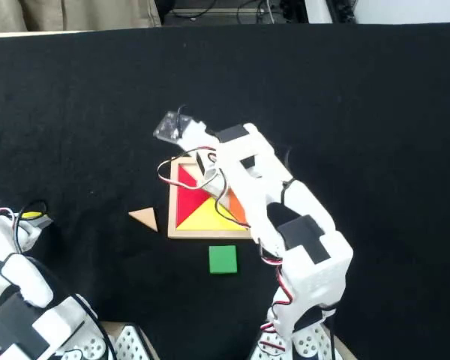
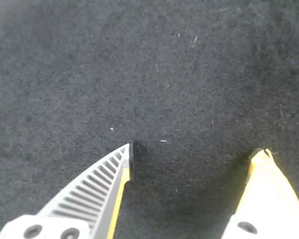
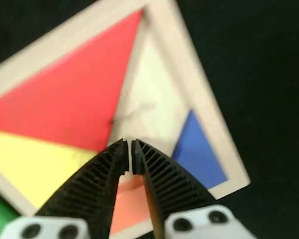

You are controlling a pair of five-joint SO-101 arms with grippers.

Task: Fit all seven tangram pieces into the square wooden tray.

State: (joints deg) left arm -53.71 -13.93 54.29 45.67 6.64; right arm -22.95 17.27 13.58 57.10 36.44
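wooden tray (image 1: 171,204): flat on the black cloth, directly under the right gripper, partly filled.
red triangle (image 3: 74,94): in the tray, one corner just beside the right gripper's tips.
yellow triangle (image 3: 35,159): in the tray, edge to edge with the red triangle, close beside the same tips.
orange piece (image 3: 127,199): in the tray, beneath the right gripper's fingers (image 3: 89,194) and mostly hidden by them.
blue piece (image 3: 199,154): against the tray's rim, near the tips, on the side away from red and yellow.
bare wood floor (image 3: 149,94): unfilled patch between red and blue, just ahead of the tips.
right gripper (image 3: 129,144): jaws pressed together with nothing between them, over the tray's middle; whether the tips touch the wood cannot be told.
green square (image 1: 223,259): on the cloth outside the tray, between the tray and the base of the right arm (image 1: 300,247).
wood-coloured triangle (image 1: 144,218): outside the tray, just beside its edge, on the side toward the left gripper.
left gripper (image 2: 194,152): jaws spread wide, holding nothing, over cloth, well apart from the tray.
black cloth (image 1: 360,112): covers the table.
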